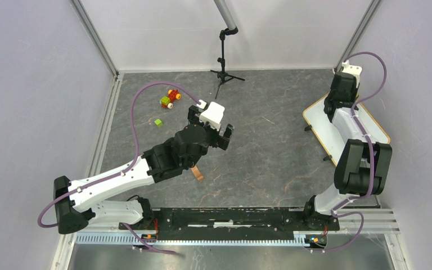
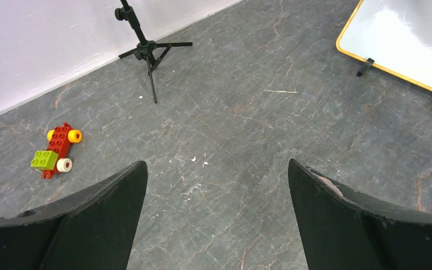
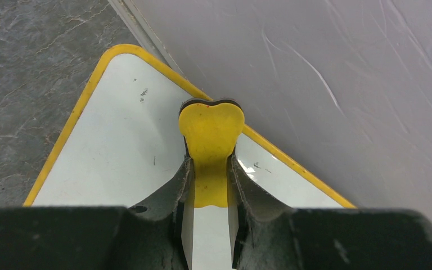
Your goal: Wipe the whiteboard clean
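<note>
The whiteboard lies at the table's right edge, white with a yellow-tan frame; it also shows in the left wrist view and the right wrist view. My right gripper is shut on a yellow eraser, whose head sits over the board near its far corner by the wall. Only a few faint dark specks show on the board. In the top view the right gripper points mostly forward over the board. My left gripper hovers open over the table's middle, with nothing between its fingers.
A toy car of red, green and yellow bricks and a loose green brick lie at the back left. A black tripod stands at the back. A small tan object lies under the left arm. Walls close in on both sides.
</note>
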`<action>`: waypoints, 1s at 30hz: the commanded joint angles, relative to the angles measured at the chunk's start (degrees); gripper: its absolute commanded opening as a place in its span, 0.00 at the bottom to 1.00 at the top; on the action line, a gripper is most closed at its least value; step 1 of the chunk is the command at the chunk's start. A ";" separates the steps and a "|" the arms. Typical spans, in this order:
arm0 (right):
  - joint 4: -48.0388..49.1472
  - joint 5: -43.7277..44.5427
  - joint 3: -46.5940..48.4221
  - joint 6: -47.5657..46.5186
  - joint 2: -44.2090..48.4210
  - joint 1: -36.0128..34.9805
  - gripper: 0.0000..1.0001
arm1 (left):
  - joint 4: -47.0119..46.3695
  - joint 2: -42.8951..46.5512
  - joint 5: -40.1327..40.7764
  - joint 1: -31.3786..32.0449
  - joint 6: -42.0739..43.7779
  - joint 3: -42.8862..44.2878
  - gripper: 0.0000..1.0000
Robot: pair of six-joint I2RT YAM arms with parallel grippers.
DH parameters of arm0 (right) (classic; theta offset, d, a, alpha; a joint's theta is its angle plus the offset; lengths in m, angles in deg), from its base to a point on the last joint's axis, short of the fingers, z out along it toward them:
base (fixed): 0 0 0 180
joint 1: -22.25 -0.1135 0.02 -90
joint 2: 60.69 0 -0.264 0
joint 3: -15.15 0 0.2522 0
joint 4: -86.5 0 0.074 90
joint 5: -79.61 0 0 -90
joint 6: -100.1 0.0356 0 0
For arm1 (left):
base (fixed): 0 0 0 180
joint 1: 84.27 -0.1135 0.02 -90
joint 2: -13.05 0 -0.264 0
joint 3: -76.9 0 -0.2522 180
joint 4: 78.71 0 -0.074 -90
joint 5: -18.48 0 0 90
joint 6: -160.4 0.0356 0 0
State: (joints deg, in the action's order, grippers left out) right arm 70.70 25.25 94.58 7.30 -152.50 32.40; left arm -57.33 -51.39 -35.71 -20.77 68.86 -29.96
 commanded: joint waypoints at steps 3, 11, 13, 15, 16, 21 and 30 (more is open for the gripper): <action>0.94 -1.34 4.39 -2.72 -3.33 0.09 0.25 | -0.76 1.57 -0.47 0.47 -2.63 1.45 1.00; -10.25 -12.05 13.98 -5.00 -11.43 -4.03 0.24 | -0.50 2.26 -1.19 0.40 -3.25 1.12 1.00; -10.93 -17.06 13.30 -5.36 -10.07 -4.86 0.24 | -0.63 2.55 -1.27 0.44 -3.38 0.68 1.00; -9.60 -18.88 11.72 -5.19 -7.25 -4.88 0.24 | -0.59 2.73 -1.22 0.42 -3.38 0.58 1.00; -8.90 -17.48 11.08 -5.36 -5.62 -4.83 0.24 | -0.50 2.74 -1.29 0.40 -3.38 0.57 1.00; -9.02 -8.73 12.66 -5.31 -2.17 -1.86 0.25 | -0.69 2.95 -1.27 0.41 -3.55 0.23 1.00; -9.93 -7.80 14.61 -4.22 -5.81 3.57 0.25 | -1.28 1.33 -1.66 0.46 -3.05 1.00 1.00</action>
State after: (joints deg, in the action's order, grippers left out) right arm 60.12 15.50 107.57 2.75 -156.69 36.38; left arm -57.29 -49.84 -37.15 -20.77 67.70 -29.96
